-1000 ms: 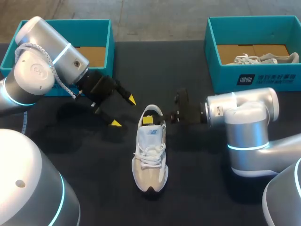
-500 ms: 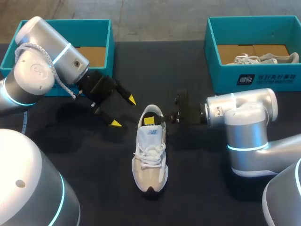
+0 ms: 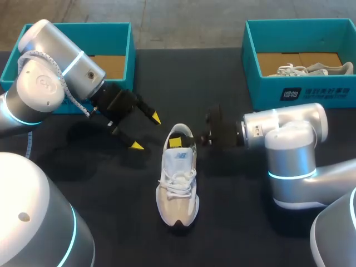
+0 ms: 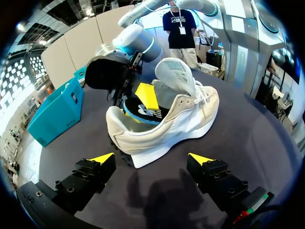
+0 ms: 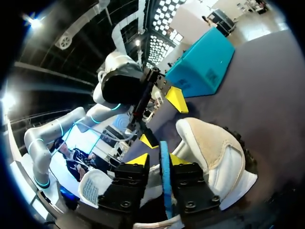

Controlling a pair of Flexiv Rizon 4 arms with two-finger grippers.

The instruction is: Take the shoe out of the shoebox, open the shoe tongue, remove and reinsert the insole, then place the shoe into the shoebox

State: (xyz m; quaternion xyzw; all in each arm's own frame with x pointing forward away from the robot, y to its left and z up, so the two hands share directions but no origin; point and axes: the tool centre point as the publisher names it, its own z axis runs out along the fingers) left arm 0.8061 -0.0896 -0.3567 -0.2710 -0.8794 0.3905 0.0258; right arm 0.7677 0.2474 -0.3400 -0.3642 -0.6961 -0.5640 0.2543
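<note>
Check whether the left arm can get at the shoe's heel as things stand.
Probably yes. The open left tool faces the shoe at its heel across bare table, nothing between. The right tool, partly open around the insole, fills the opening from the far side, so only the outer heel looks free.

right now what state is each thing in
shoe: upright on table, tongue lifted open
insole: partly out at heel, between right gripper's fingers, not held
right gripper: partly open around insole
left gripper: open, empty, beside shoe
left shoebox: lidless, visible floor bare
right shoebox: lidless, another shoe inside
</note>
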